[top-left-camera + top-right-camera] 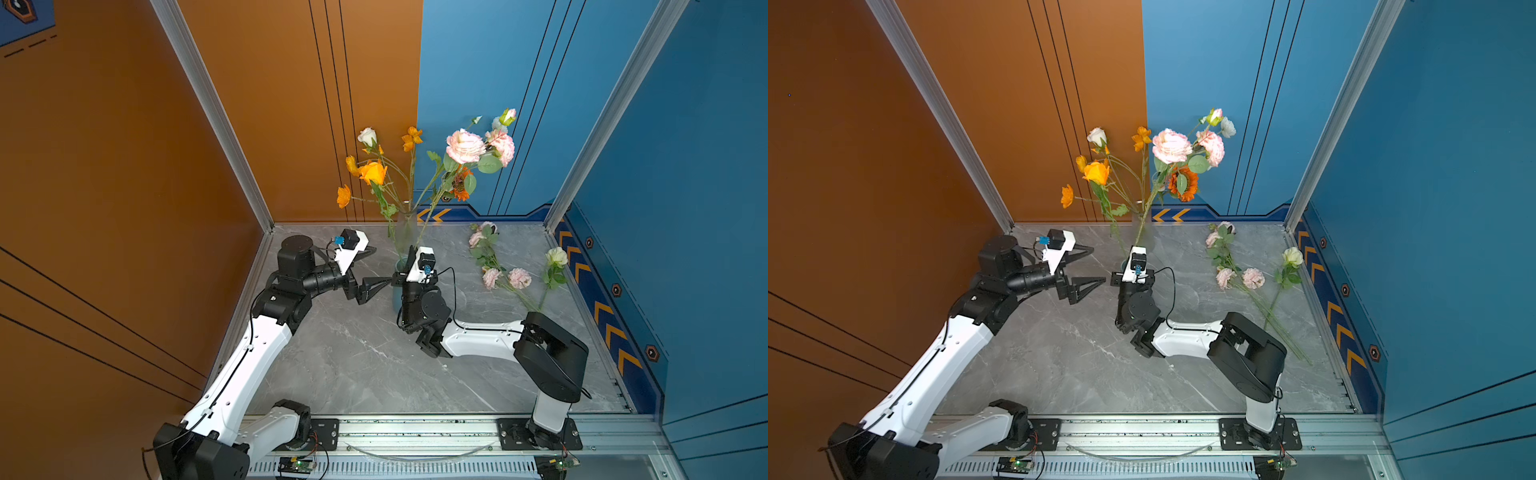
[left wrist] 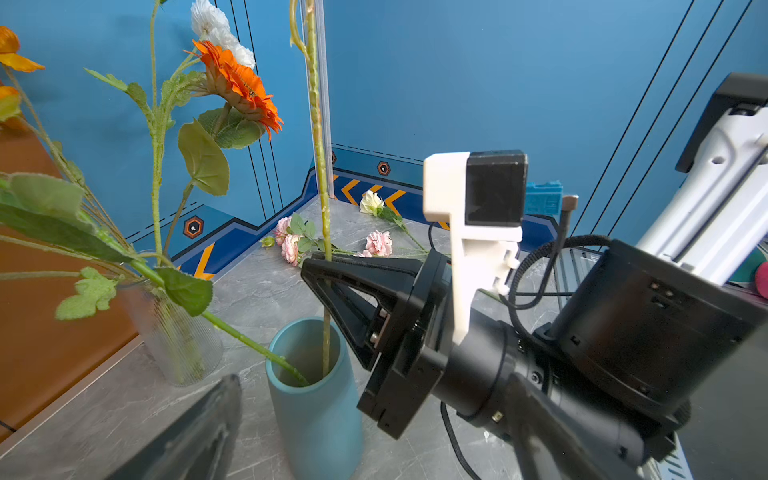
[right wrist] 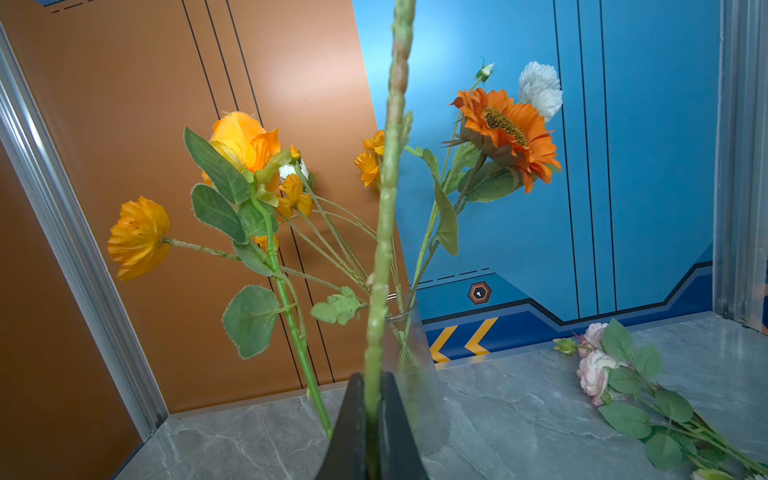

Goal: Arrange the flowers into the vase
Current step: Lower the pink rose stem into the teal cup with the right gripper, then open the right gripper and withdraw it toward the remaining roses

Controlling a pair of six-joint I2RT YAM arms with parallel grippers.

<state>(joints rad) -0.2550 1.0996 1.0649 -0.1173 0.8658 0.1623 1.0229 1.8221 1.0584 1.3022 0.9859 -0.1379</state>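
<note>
In both top views the left gripper (image 1: 383, 265) (image 1: 1099, 264) hangs just left of the blue vase (image 1: 395, 297), jaws spread wide with nothing between them. The right gripper (image 1: 412, 254) sits directly over that vase, pinched narrow on the held stem (image 1: 1144, 218), which climbs toward the pink blooms (image 1: 464, 146). A glass vase (image 1: 405, 230) stands just behind the blue vase and carries orange flowers and the sunflower (image 1: 1183, 183). Well to the right of the blue vase, loose flowers (image 1: 519, 277) lie flat on the grey bench (image 1: 353, 353): several pink ones and 1 cream rose (image 1: 557, 256).

In the left wrist view the blue vase (image 2: 316, 407) stands upright with 2 stems in its mouth. 1 leans out across the glass vase (image 2: 178, 345). The other is the held stem (image 2: 318, 145), nearly vertical, and the right gripper (image 2: 322, 264) clamps it just above the blue vase's rim. The sunflower (image 2: 241, 87) rises from the glass vase, and the loose flowers (image 2: 378, 243) lie beyond the blue vase.

In the right wrist view the right gripper (image 3: 372, 399) is closed on the held stem (image 3: 390, 174). The glass vase (image 3: 419, 399) stands just behind it, with the orange rose (image 3: 243, 141) to one side and the sunflower (image 3: 509, 129) to the other. The loose flowers (image 3: 594, 365) rest on the bench.
</note>
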